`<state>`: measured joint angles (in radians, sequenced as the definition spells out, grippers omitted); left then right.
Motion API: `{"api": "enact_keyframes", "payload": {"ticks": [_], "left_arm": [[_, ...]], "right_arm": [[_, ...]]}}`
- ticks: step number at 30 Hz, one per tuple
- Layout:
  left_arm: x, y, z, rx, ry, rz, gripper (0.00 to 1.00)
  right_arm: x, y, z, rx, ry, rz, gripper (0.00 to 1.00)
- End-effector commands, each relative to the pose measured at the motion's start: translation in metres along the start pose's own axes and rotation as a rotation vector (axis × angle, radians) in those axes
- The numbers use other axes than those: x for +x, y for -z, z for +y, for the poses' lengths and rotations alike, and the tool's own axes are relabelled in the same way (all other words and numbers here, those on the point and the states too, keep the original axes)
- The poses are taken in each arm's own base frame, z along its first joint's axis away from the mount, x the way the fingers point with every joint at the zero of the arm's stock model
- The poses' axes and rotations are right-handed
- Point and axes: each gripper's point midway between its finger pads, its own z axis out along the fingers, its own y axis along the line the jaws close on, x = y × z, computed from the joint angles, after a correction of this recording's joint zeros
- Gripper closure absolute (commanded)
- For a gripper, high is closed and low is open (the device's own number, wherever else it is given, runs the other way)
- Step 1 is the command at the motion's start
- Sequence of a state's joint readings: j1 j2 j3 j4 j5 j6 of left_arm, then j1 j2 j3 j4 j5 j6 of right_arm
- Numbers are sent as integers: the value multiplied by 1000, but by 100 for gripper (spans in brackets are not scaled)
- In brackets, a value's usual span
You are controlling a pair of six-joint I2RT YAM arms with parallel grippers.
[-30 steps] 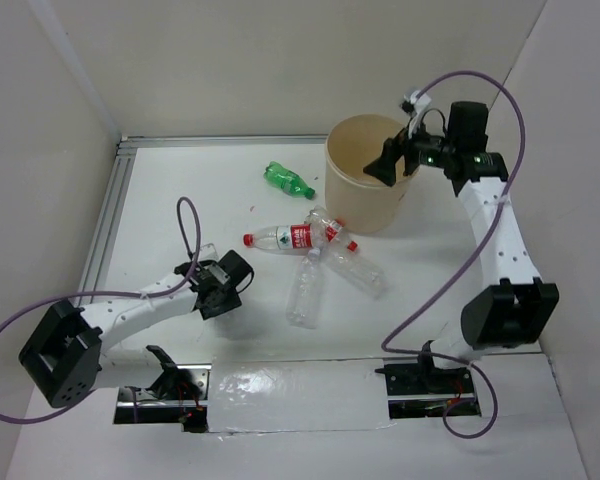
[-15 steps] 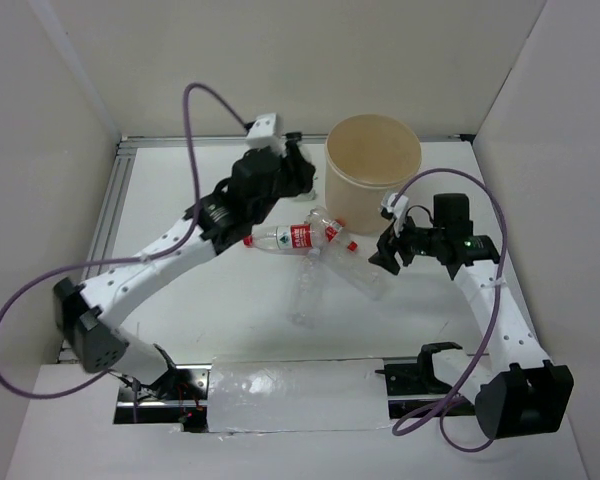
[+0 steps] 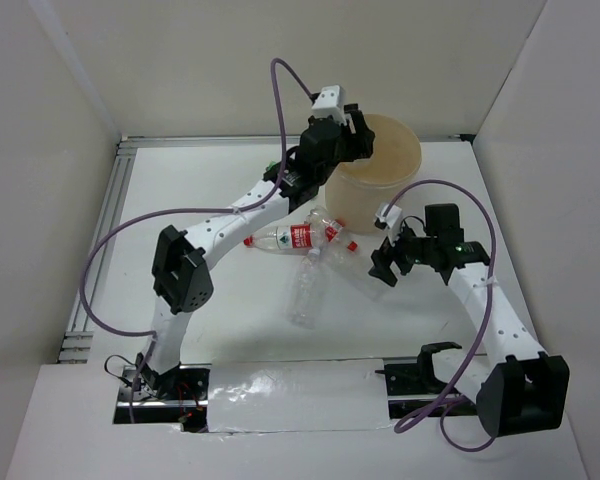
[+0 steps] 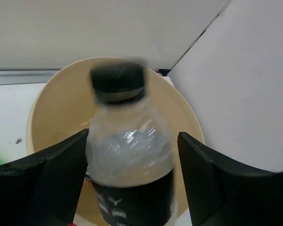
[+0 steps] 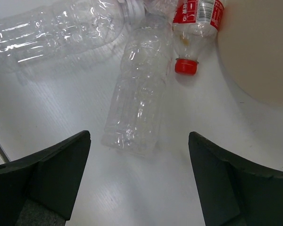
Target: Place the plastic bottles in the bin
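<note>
Your right hand (image 5: 139,141) is hovering over the desk (image 5: 170,202), fingers spread wide, gripping nothing. A clear bottle (image 5: 139,101) is lying just ahead of it, centred between the fingers. Its long axis is running almost straight away from the hand, so you're looking at a close across its width. A red-capped bottle (image 5: 195,28) is lying ahead-right, cap pointing back at the hand. A second clear bottle (image 5: 56,33) is lying crosswise ahead-left. The right arm is sitting nearer this pile.

Farther out, your left hand (image 4: 133,137) is letting go of the black-capped bottle (image 4: 129,169), cap pointing away from the hand. The bin (image 4: 42,117) mouth is sitting directly beyond it. I'm reading that as lined up: letting go there should drop it inside.
</note>
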<state>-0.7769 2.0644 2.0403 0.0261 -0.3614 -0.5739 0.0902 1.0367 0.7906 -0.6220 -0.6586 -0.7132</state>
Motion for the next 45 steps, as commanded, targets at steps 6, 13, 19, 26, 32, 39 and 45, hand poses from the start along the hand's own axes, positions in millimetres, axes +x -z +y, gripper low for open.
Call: {"api": "enact_keyframes", "payload": {"ticks": [6,13,19,26,32,39,45], "left_arm": [[-31,-5,-25,81,1,-71,0],[-73,64,-11,43,-112,-107,0],[42,151,99,-159,-140,186,0],[110,234,160,-340,138,336,0],[129,255,190,-499,425,351,0],[139,244,205,-548,647,419,0],[148,220,209,-534,815,477,0]], "right_arm": [[8,-32,-9,-15,6,43,9],[22,-69,-2,-66,-6,127,7],[50,-98,-10,8,-47,262,13],[35,-75,4,-28,16,251,72],[-51,-13,2,26,191,43,74],[-193,51,-33,283,257,-363,72],[-250,70,-103,541,160,-524,67]]}}
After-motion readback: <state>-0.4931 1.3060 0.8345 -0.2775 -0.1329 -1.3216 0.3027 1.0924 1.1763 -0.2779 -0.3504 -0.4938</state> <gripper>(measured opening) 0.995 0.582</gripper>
